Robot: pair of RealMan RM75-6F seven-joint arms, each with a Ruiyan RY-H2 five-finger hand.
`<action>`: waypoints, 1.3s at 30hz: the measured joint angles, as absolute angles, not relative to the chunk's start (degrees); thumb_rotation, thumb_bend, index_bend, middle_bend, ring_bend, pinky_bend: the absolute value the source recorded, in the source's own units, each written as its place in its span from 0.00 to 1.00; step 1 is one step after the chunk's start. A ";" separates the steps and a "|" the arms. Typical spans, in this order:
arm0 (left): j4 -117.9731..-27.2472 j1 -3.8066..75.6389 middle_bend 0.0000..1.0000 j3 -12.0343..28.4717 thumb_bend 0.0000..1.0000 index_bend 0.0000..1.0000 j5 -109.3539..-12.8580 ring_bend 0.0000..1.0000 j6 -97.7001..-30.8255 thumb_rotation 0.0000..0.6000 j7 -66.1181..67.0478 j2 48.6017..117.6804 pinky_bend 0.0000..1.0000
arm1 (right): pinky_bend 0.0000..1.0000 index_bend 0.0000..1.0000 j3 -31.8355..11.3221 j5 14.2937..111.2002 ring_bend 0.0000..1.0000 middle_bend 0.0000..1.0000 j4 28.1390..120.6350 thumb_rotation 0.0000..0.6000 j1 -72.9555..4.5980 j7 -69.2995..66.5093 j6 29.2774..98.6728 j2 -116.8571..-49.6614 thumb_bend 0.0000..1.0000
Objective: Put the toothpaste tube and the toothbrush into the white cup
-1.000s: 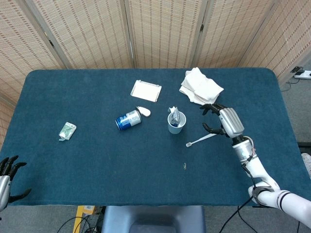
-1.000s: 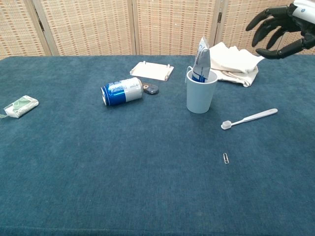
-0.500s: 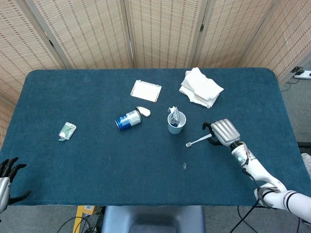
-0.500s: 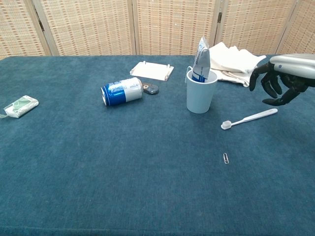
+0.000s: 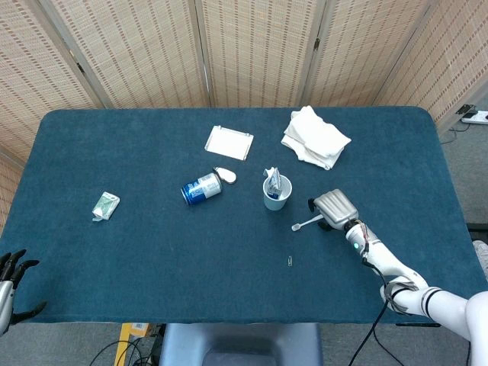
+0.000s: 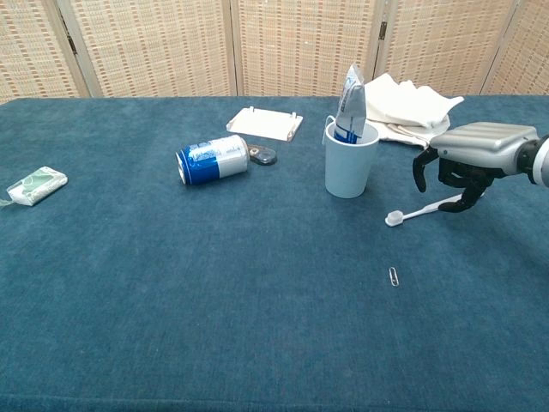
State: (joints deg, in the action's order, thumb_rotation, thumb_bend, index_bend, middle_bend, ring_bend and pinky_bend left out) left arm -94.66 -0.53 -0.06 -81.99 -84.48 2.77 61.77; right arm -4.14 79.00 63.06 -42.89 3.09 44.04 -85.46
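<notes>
Blue-and-white toothpaste tube (image 6: 350,105) already upright in the white plastic cup (image 6: 351,166); right of that cup, right hand (image 6: 470,154) over the slim white toothbrush (image 6: 429,209), dark fingers (image 6: 419,170) curled, grasp unclear; needs firm pinch, then lift cupward.

Head view: set high above the near edge, looking steeply down; the whole blue table (image 5: 152,252) is in frame, with the folding screen (image 5: 252,46) behind it.
Chest view: set low, just above the tabletop at the near edge, looking obliquely down toward the screen (image 6: 300,43); nearer, so objects appear larger.
Shared area: mid-table, with the white cup (image 5: 275,197) (image 6: 350,167), toothbrush (image 5: 306,223) (image 6: 420,210), blue can (image 5: 201,187) (image 6: 212,159) and right hand (image 5: 333,209) (image 6: 467,159).
Head view only: left hand (image 5: 9,274), at the bottom left corner.
</notes>
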 measured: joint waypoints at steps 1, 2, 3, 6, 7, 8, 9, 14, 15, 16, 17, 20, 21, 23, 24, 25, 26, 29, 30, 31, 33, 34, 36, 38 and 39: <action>-94.61 -0.53 0.11 -0.08 0.20 0.25 -81.98 0.04 -84.42 1.00 2.75 61.79 0.14 | 0.99 0.47 -4.10 78.97 0.87 0.90 62.94 1.00 -42.91 3.22 43.98 -85.52 0.18; -94.56 -0.51 0.11 -0.10 0.20 0.25 -82.01 0.04 -84.38 1.00 2.73 61.83 0.14 | 0.99 0.48 -4.05 78.95 0.87 0.90 62.74 1.00 -42.95 3.46 43.92 -85.62 0.18; -94.55 -0.49 0.11 -0.10 0.20 0.25 -82.06 0.04 -84.36 1.00 2.72 61.87 0.14 | 0.99 0.48 -4.01 78.95 0.87 0.90 62.54 1.00 -43.00 3.69 43.85 -85.71 0.18; -94.51 -0.45 0.11 -0.06 0.20 0.25 -82.19 0.04 -84.41 1.00 2.69 62.03 0.14 | 0.99 0.50 -3.81 78.98 0.87 0.90 61.74 1.00 -43.17 4.51 43.62 -86.26 0.18; -94.45 -0.45 0.11 -0.06 0.20 0.25 -82.21 0.04 -84.41 1.00 2.67 62.09 0.14 | 0.99 0.50 -3.75 78.99 0.87 0.90 61.44 1.00 -43.24 4.73 43.52 -86.48 0.18; -94.42 -0.45 0.11 -0.06 0.20 0.25 -82.21 0.04 -84.40 1.00 2.67 62.12 0.14 | 0.99 0.50 -3.67 78.97 0.87 0.90 61.02 1.00 -43.34 4.99 43.30 -86.81 0.18; -94.39 -0.46 0.11 -0.07 0.20 0.25 -82.20 0.04 -84.40 1.00 2.66 62.13 0.14 | 0.99 0.50 -3.64 78.94 0.87 0.90 60.69 1.00 -43.44 5.16 43.10 -87.10 0.18; -94.18 -0.63 0.11 -0.07 0.20 0.25 -82.08 0.04 -84.53 1.00 2.44 62.12 0.14 | 0.99 0.51 -3.59 78.57 0.87 0.90 59.23 1.00 -44.01 5.78 42.01 -88.44 0.21; -94.14 -0.66 0.11 -0.05 0.20 0.25 -82.01 0.04 -84.56 1.00 2.40 62.12 0.14 | 0.99 0.51 -3.61 78.52 0.87 0.90 59.04 1.00 -44.09 5.81 41.91 -88.62 0.21; -94.03 -0.72 0.11 -0.02 0.20 0.25 -81.89 0.04 -84.60 1.00 2.31 62.15 0.14 | 0.99 0.51 -3.64 78.47 0.87 0.90 58.86 1.00 -44.15 5.81 41.84 -88.80 0.21; -94.00 -0.74 0.11 -0.01 0.20 0.25 -81.87 0.04 -84.62 1.00 2.29 62.16 0.14 | 0.99 0.51 -3.69 78.42 0.87 0.90 58.63 1.00 -44.24 5.77 41.77 -89.01 0.21; -93.83 -0.84 0.11 -0.08 0.20 0.25 -81.89 0.04 -84.63 1.00 2.13 62.23 0.14 | 0.99 0.52 -3.80 78.36 0.87 0.90 58.09 1.00 -44.45 5.67 41.59 -89.37 0.22; -93.79 -0.87 0.11 -0.10 0.20 0.25 -81.87 0.04 -84.63 1.00 2.10 62.24 0.14 | 0.99 0.53 -3.82 78.33 0.87 0.90 57.94 1.00 -44.53 5.66 41.47 -89.45 0.22; -93.69 -0.91 0.11 -0.10 0.20 0.25 -81.81 0.04 -84.61 1.00 2.05 62.28 0.14 | 0.99 0.53 -3.81 78.31 0.87 0.90 57.64 1.00 -44.70 5.73 41.21 -89.62 0.23; -93.65 -0.93 0.11 -0.10 0.20 0.25 -81.78 0.04 -84.61 1.00 2.02 62.30 0.14 | 0.99 0.53 -3.80 78.29 0.87 0.90 57.52 1.00 -44.75 5.77 41.11 -89.71 0.23; -93.60 -0.96 0.11 -0.10 0.20 0.25 -81.76 0.04 -84.61 1.00 1.99 62.33 0.14 | 0.99 0.54 -3.78 78.27 0.87 0.90 57.42 1.00 -44.80 5.82 41.01 -89.80 0.23; -93.58 -0.97 0.11 -0.10 0.20 0.25 -81.76 0.04 -84.63 1.00 1.97 62.34 0.14 | 0.99 0.54 -3.75 78.24 0.87 0.90 57.30 1.00 -44.84 5.90 40.94 -89.91 0.23; -93.39 -1.08 0.11 -0.11 0.20 0.25 -81.82 0.04 -84.76 1.00 1.80 62.45 0.14 | 0.99 0.54 -3.67 78.17 0.87 0.90 56.99 1.00 -44.89 6.06 40.76 -90.18 0.24; -93.34 -1.11 0.11 -0.12 0.20 0.25 -81.82 0.04 -84.79 1.00 1.78 62.46 0.14 | 0.99 0.54 -3.64 78.14 0.87 0.90 56.87 1.00 -44.90 6.10 40.68 -90.26 0.25; -93.28 -1.16 0.11 -0.14 0.20 0.25 -81.79 0.04 -84.80 1.00 1.77 62.46 0.14 | 0.99 0.54 -3.62 78.10 0.87 0.90 56.74 1.00 -44.91 6.16 40.60 -90.32 0.25; -93.26 -1.21 0.11 -0.16 0.20 0.25 -81.71 0.04 -84.76 1.00 1.74 62.44 0.14 | 0.99 0.55 -3.59 78.01 0.87 0.90 56.46 1.00 -44.91 6.21 40.52 -90.51 0.26; -93.24 -1.24 0.11 -0.17 0.20 0.25 -81.67 0.04 -84.74 1.00 1.73 62.45 0.14 | 0.99 0.55 -3.57 77.98 0.87 0.90 56.36 1.00 -44.91 6.20 40.47 -90.57 0.26; -93.23 -1.30 0.10 -0.21 0.20 0.25 -81.62 0.04 -84.71 1.00 1.73 62.46 0.14 | 0.99 0.57 -3.51 77.95 0.87 0.90 56.17 1.00 -44.87 6.21 40.43 -90.69 0.26; -93.23 -1.33 0.10 -0.23 0.20 0.25 -81.62 0.04 -84.72 1.00 1.72 62.47 0.14 | 0.99 0.58 -3.51 77.94 0.87 0.90 56.12 1.00 -44.77 6.03 40.55 -90.73 0.26; -93.22 -1.35 0.10 -0.21 0.20 0.25 -81.63 0.04 -84.75 1.00 1.71 62.48 0.14 | 0.99 0.59 -3.54 77.94 0.87 0.90 56.14 1.00 -44.70 5.82 40.72 -90.71 0.27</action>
State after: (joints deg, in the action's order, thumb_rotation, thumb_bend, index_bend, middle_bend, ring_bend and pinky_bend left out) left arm -93.22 -1.35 -0.21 -81.63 -84.75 1.71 62.48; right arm -3.54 77.94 56.14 -44.70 5.82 40.72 -90.71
